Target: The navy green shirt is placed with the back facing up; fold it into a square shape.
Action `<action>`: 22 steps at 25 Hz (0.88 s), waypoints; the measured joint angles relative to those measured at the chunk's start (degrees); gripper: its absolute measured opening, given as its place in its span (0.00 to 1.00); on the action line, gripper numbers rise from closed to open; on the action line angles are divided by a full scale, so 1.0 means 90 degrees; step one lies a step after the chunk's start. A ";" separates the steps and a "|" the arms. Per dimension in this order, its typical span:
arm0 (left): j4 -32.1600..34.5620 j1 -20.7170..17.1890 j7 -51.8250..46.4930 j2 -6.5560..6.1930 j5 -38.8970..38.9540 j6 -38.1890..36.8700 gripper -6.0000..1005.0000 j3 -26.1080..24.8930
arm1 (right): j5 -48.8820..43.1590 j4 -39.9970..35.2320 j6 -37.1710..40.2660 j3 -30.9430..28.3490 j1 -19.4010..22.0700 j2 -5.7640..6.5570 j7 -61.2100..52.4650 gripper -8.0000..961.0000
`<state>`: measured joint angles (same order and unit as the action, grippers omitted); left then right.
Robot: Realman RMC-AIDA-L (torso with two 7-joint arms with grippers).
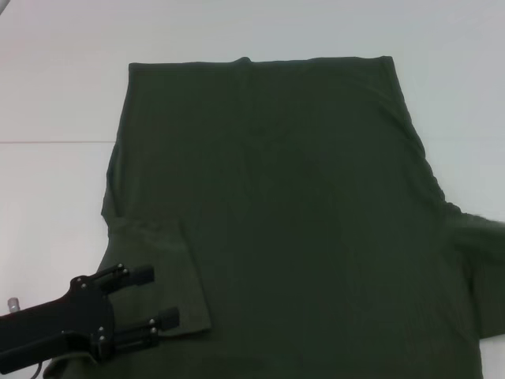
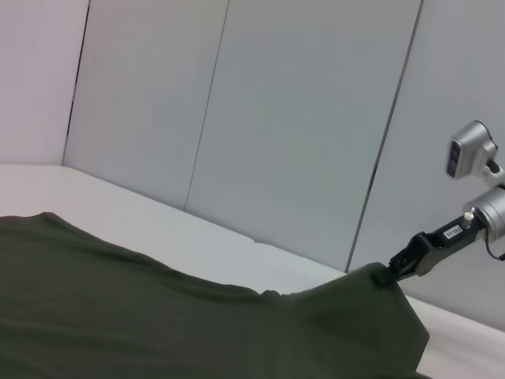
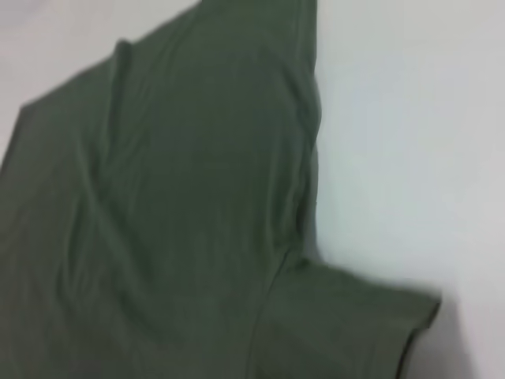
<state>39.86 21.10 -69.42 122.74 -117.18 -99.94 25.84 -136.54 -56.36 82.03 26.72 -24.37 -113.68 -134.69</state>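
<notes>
Left tool sits nearest, prongs parted wide, nothing between them, over the folded-in left sleeve of the navy green shirt. Shirt lies spread flat on the white surface.

Right tool, seen from the left wrist, pinches the raised right sleeve.

Judgement: carry that sleeve inward evenly. No obstruction seen; wall panels stand far behind.

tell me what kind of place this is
Probably a robot lab or test cell, not a home. A plain white table holds only the shirt, bare grey wall panels stand behind it, and the left gripper and right gripper work the cloth.
</notes>
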 joint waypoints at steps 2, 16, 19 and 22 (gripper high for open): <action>-0.0011 -0.0018 -0.0001 0.0015 0.0036 0.0001 0.84 0.0000 | 0.0132 0.0000 0.0053 -0.0285 0.0045 -0.0014 0.0222 0.06; -0.0103 0.0000 -0.0001 0.0034 0.0103 0.0052 0.84 0.0010 | 0.0438 0.0073 0.0421 0.0046 -0.0530 -0.0022 0.0343 0.06; -0.0103 0.0000 -0.0001 0.0028 0.0112 0.0054 0.84 0.0004 | 0.0433 0.0072 0.0302 0.0273 -0.0816 -0.0031 0.0251 0.06; -0.0104 0.0000 -0.0001 0.0026 0.0114 0.0058 0.84 0.0025 | 0.0432 0.0098 0.0178 0.0517 -0.1085 -0.0022 0.0144 0.06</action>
<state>38.93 21.09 -69.43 122.98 -116.15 -99.41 26.07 -132.65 -55.48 83.63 31.38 -34.13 -113.88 -133.40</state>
